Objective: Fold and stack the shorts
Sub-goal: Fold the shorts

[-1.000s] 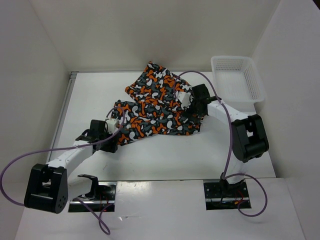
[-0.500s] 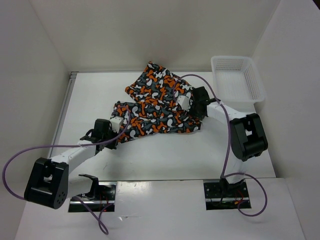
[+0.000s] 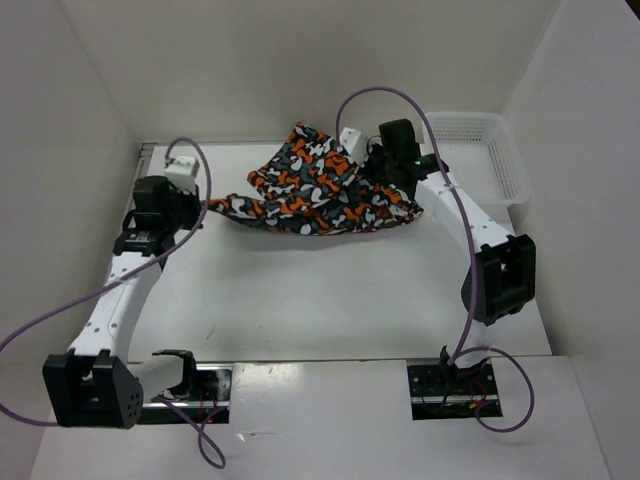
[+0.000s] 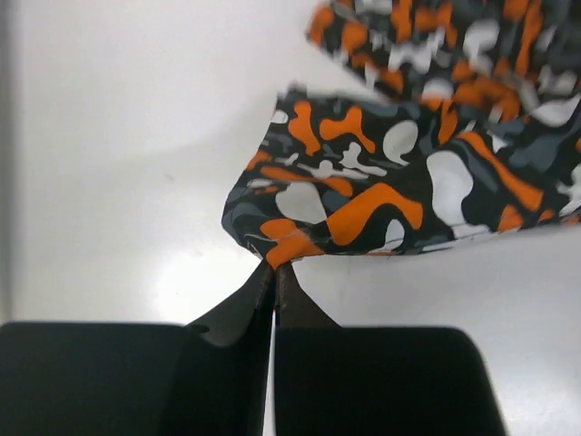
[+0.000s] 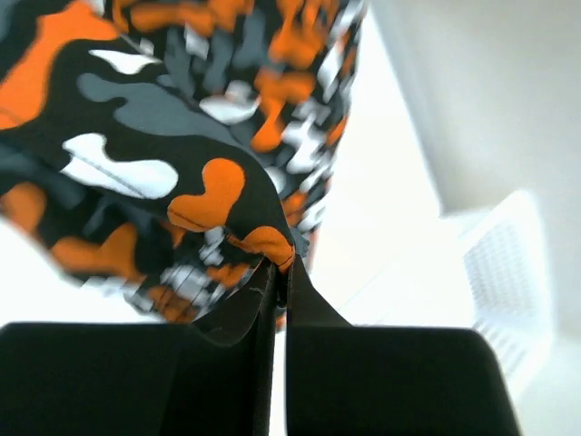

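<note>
- Both arms have swung up toward the back of the desk (image 3: 330, 300) in the last second. The left gripper (image 3: 208, 204) has gone far out left and the right gripper (image 3: 374, 162) up near the basket (image 3: 505, 150). The shorts (image 3: 320, 190) now hang stretched between them instead of lying bunched.
- Left gripper: jaws pinched tight on an orange-black corner of the shorts, clear in the left wrist view.
- Right gripper: also clamped on a fabric edge, with cloth draping from it. The right wrist view is blurred.
- Shorts: across the back-middle of the desk, left end pulled taut, far corner near the back wall, not in the basket.
- Step, my read: I'm stretching the garment flat before the first fold. No fold shows yet, so it's early in the task.
- Next I need both pinches held and an even lowering so it lands flat, then a fold line. Uneven tension could slip a corner.
</note>
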